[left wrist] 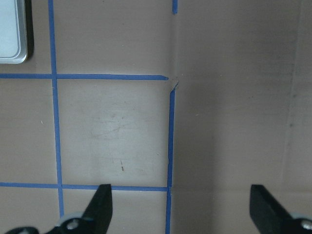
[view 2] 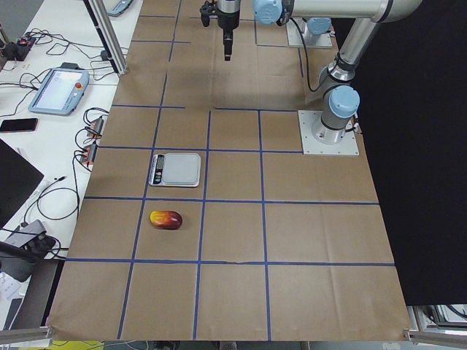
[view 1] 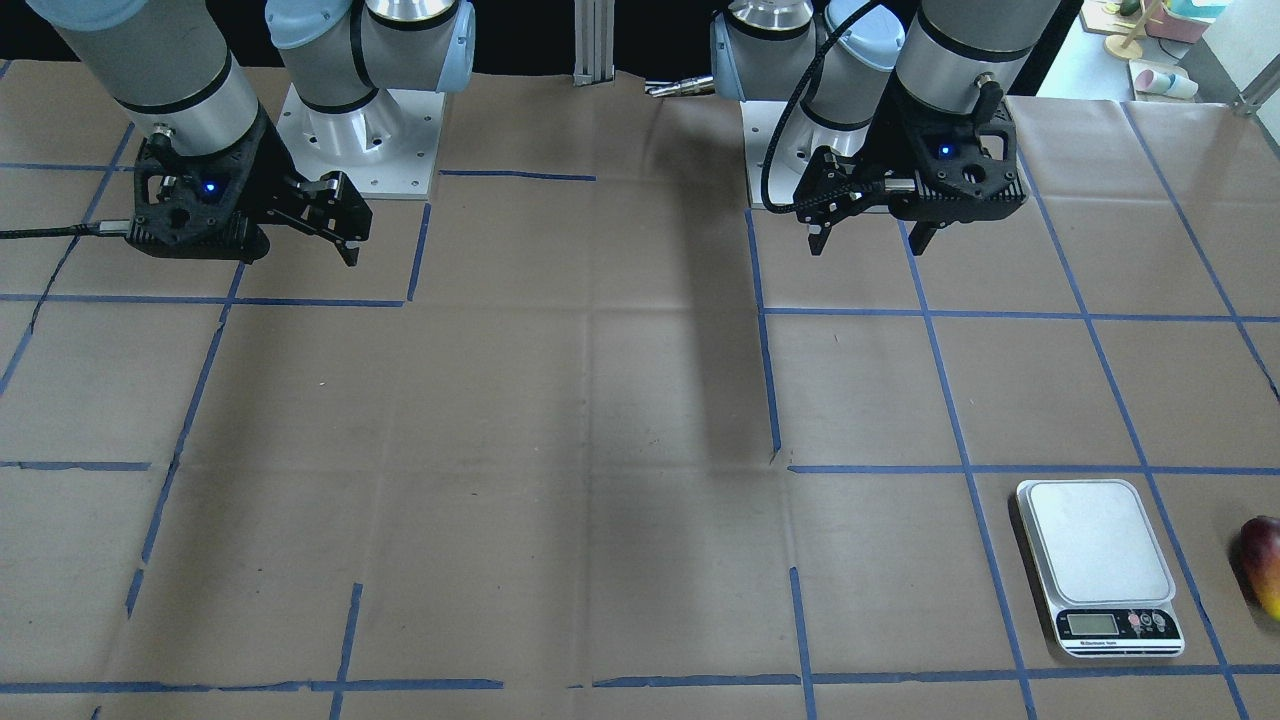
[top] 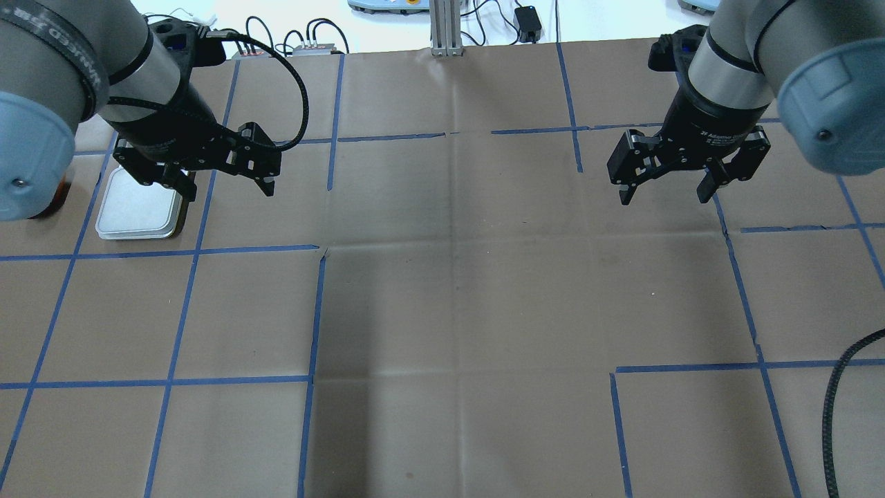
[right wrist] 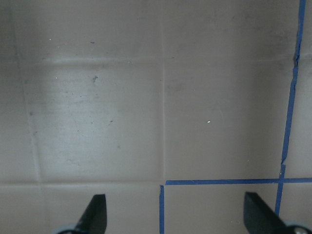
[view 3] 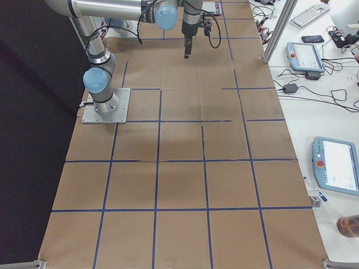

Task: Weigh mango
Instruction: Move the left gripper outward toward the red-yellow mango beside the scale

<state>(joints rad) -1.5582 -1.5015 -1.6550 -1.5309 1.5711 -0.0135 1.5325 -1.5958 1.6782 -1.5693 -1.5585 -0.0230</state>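
Observation:
The mango (view 2: 166, 219), dark red fading to yellow, lies on the brown paper beside the scale (view 2: 176, 168), apart from it. In the front view the mango (view 1: 1262, 565) is cut by the right edge, next to the scale (view 1: 1095, 560), whose platform is bare. My left gripper (view 1: 868, 245) hangs open and empty high above the table near its base, well back from the scale. Its wrist view shows only the scale's corner (left wrist: 12, 29) beyond wide-open fingers (left wrist: 100, 207). My right gripper (top: 664, 198) is open and empty over bare paper on the other side.
Blue tape lines divide the brown paper-covered table (top: 456, 290) into squares. An aluminium post (top: 446, 28) stands at the far edge. Teach pendants (view 3: 335, 165) and cables lie on the white side bench beyond the table's far edge.

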